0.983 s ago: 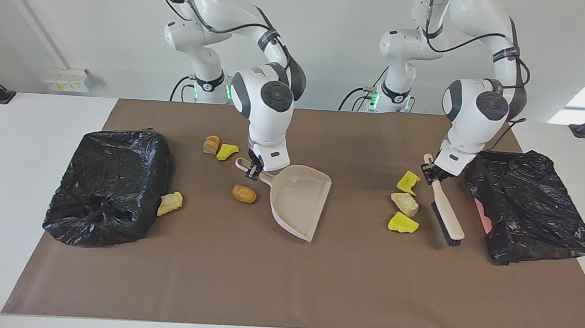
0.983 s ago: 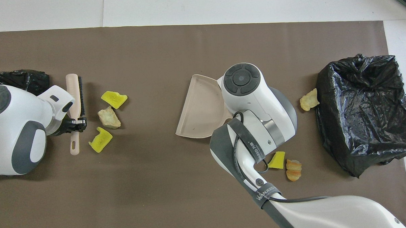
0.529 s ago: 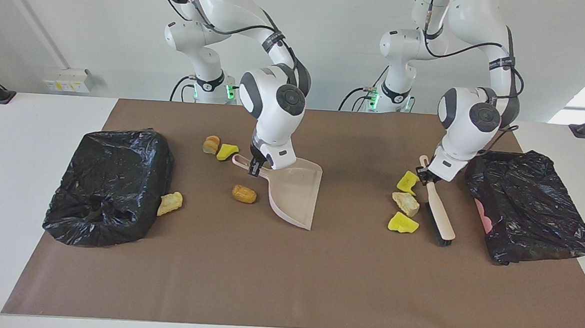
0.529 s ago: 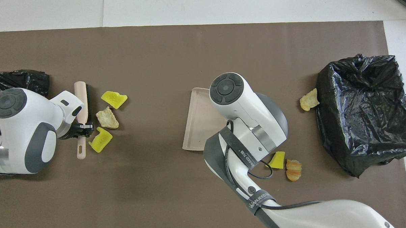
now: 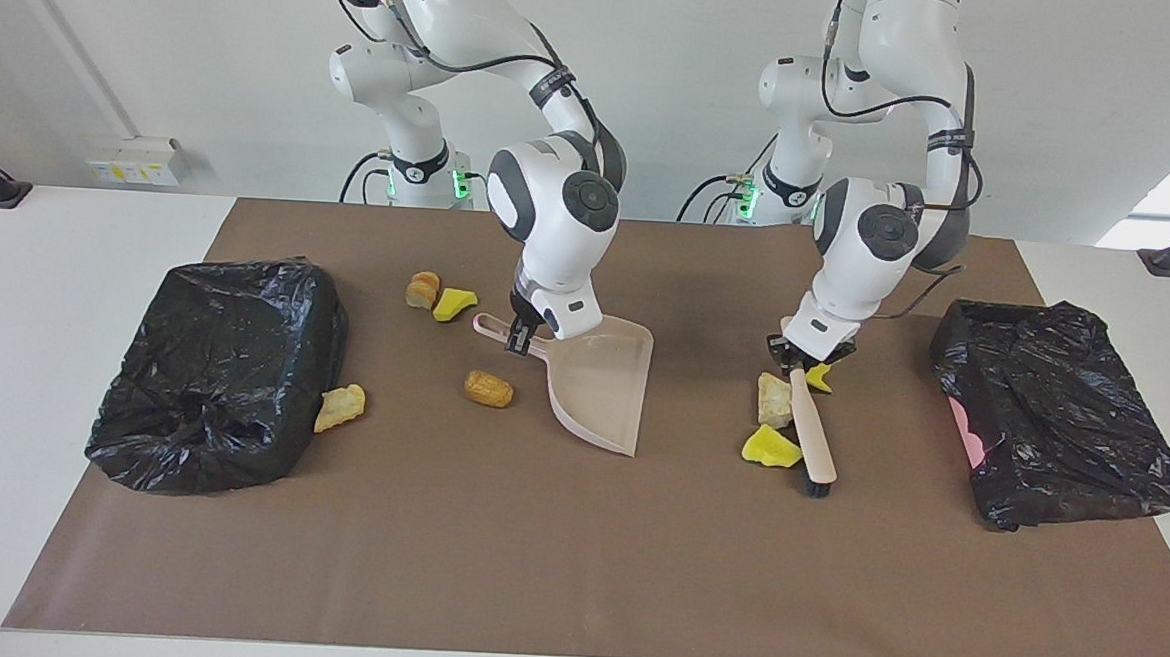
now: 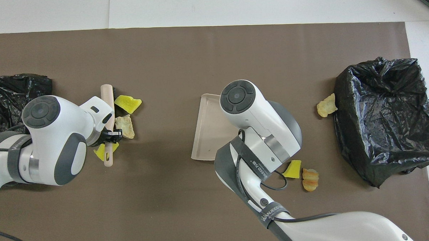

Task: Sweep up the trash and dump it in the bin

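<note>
Your left gripper [image 5: 802,357] is clamped on the brush [image 5: 811,435], pressing against three lumps of trash [image 5: 773,399] toward the left arm's end of the table. Your right gripper [image 5: 518,339] grips the dustpan [image 5: 597,381] handle mid-table, mouth well apart from them. You're mid-sweep; next, bring pan and brush together before dumping in a black bin [image 5: 217,369].
</note>
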{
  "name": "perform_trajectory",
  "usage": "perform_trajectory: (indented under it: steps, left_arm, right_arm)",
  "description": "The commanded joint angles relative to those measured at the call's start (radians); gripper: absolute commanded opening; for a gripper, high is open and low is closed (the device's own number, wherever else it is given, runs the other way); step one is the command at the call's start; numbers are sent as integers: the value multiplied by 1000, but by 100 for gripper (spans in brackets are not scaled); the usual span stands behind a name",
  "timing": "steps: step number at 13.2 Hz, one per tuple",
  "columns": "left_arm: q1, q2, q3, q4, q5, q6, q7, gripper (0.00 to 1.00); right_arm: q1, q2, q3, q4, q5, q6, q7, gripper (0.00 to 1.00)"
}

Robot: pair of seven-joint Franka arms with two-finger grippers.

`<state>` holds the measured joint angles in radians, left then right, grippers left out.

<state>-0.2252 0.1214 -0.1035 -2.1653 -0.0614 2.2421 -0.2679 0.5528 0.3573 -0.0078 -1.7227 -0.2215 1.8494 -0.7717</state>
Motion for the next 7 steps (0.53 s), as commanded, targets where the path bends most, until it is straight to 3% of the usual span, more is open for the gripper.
perform_trajectory:
  steps: [1, 7]
  left_arm:
    - [-120, -11, 11, -14, -61, 16, 7, 0]
    - [-288, -19, 10, -1, -290, 42, -4, 0]
  right_arm:
    - [-2, -6, 8, -25, -19, 21, -26, 0]
    - [-2, -12, 6, -49, -18, 47, -23, 0]
